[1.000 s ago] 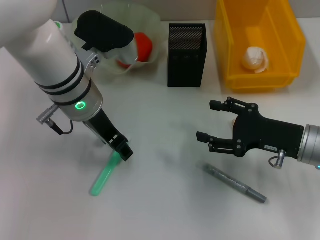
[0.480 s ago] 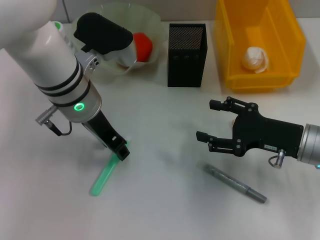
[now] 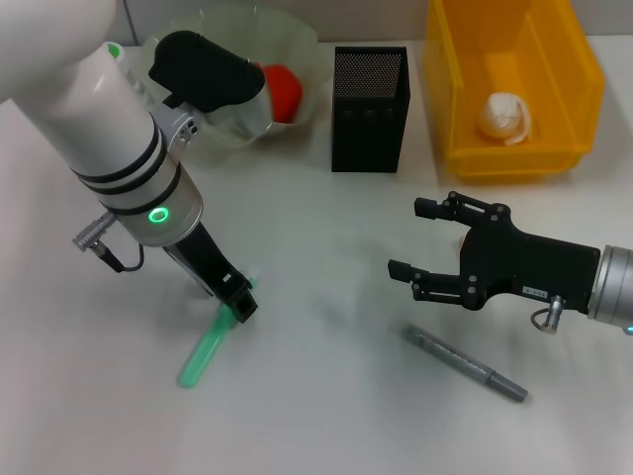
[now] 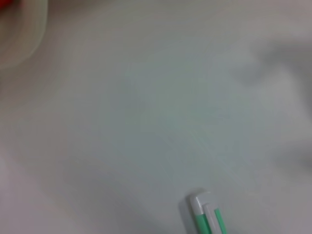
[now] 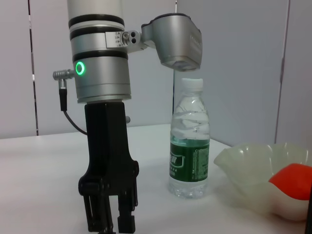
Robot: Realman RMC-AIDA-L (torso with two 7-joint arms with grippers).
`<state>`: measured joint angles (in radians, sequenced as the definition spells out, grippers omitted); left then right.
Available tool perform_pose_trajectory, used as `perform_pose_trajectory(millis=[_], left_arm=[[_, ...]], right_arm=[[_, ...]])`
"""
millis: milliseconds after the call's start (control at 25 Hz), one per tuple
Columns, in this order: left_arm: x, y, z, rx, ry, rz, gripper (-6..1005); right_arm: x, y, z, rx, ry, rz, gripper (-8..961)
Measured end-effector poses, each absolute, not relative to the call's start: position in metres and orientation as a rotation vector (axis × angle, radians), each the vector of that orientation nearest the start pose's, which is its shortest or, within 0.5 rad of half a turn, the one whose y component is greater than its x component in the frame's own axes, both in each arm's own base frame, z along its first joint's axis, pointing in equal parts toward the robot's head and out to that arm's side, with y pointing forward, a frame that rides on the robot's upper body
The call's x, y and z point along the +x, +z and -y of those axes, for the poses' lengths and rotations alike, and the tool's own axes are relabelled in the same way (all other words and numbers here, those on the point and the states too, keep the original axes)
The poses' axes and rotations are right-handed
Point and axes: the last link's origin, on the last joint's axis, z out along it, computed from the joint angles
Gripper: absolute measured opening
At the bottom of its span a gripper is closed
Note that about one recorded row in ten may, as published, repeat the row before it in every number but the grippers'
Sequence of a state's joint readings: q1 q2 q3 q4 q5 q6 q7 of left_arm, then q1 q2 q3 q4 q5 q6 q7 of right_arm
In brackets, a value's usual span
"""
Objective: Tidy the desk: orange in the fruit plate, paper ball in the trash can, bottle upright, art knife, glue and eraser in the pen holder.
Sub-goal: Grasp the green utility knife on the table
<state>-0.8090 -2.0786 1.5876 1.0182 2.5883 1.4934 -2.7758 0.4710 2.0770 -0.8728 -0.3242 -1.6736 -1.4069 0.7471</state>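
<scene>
1. The green art knife [image 3: 208, 346] lies flat on the desk, its long axis running diagonally
2. The left gripper [image 3: 237, 302] stands at its far end, fingers close together, grip uncertain
3. The right gripper [image 3: 423, 238] hovers spread, well apart

Pen holder [image 3: 369, 96] stands between fruit plate [image 3: 233, 84] — left — and trash can [image 3: 513, 84].

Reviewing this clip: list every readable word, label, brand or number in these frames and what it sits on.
Nothing can be read.
bottle: green label with pale print, too blurred.
right claw: small white sticker on its black body, too small.
left claw: tiny marks on the silver wrist above it, illegible.
</scene>
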Motion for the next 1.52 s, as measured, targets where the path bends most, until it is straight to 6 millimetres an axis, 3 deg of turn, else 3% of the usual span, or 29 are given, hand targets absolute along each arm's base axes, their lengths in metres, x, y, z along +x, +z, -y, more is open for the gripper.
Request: perform_pose_trajectory(millis=[560,1240,1520], left_arm=[[-0.1747,-0.0616,-0.3576,-2.575,0.8,1.031,516],[-0.1746,-0.0629,-0.3574,-2.577,0.803,1.019,363],[-0.1738,-0.0638,-0.3571,-2.579,0.81,1.008,369]], right_arm=[[0.2832,-0.054,-0.2988,-2.611,0.739,-0.241,801],[0.284,-0.054,-0.298,-2.61,0.739,-0.249,798],[0.2836,-0.0539,-0.2983,-2.611,0.74,-0.247,797]])
